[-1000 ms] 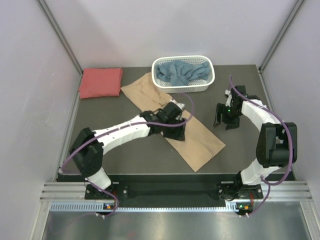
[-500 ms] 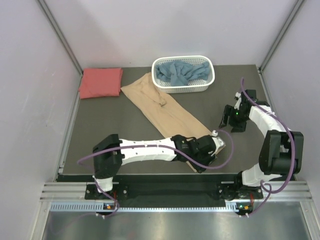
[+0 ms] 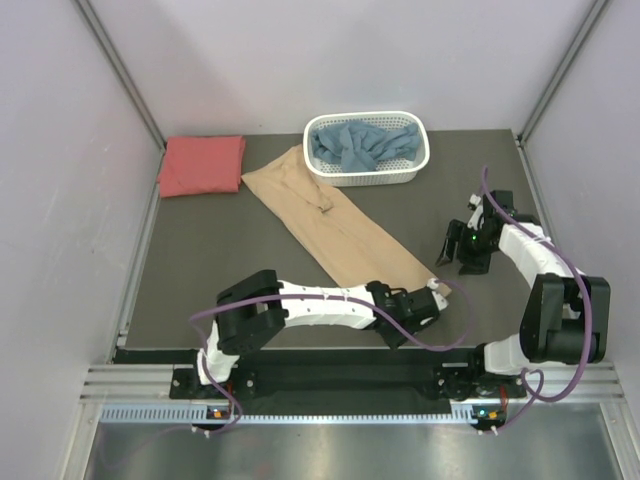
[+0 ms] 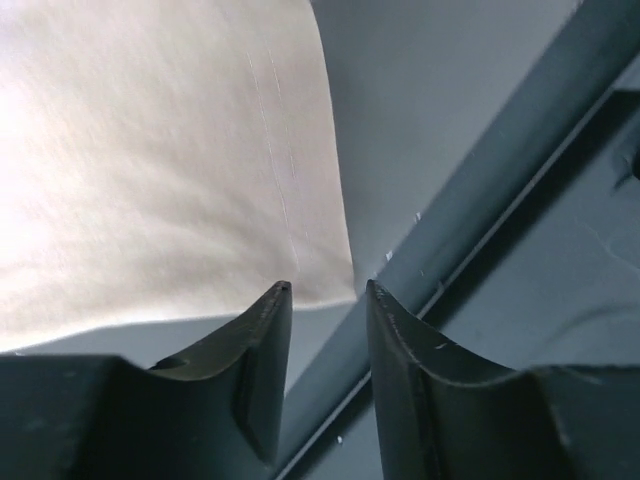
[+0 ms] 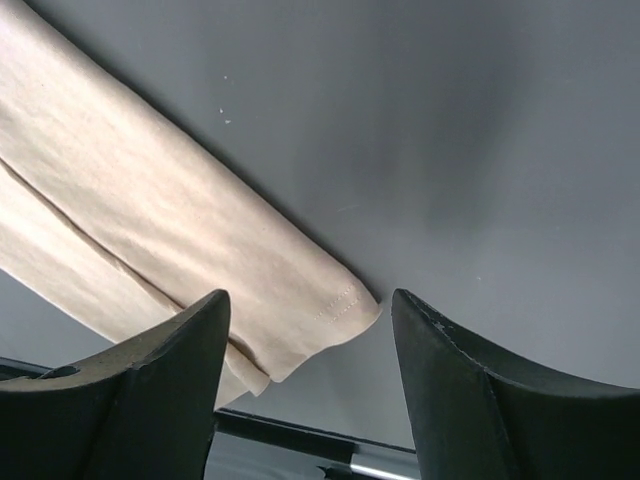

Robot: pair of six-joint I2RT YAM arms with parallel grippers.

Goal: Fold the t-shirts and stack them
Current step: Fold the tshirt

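The tan t-shirt [image 3: 335, 225] lies folded into a long strip, running diagonally from the basket toward the front right. My left gripper [image 3: 437, 294] hovers at its near right corner by the table's front edge. In the left wrist view the jaws [image 4: 325, 288] stand narrowly open and empty, with the tan cloth [image 4: 150, 170] just ahead of the tips. My right gripper [image 3: 453, 260] is wide open and empty right of the strip; its wrist view [image 5: 310, 292] shows the stitched hem corner [image 5: 300, 290] below. The coral-red t-shirt [image 3: 201, 165] lies folded at the back left. The dusty blue t-shirt [image 3: 358, 143] is bunched in the basket.
The white lattice basket [image 3: 366, 177] stands at the back middle, touching the tan strip's far end. Grey walls close in on both sides. The table's front edge rail [image 4: 470, 210] runs right beside the left fingers.
My left arm has swept from the middle of the tan strip down to its near right corner at the front edge. My right gripper has shifted slightly toward the front.
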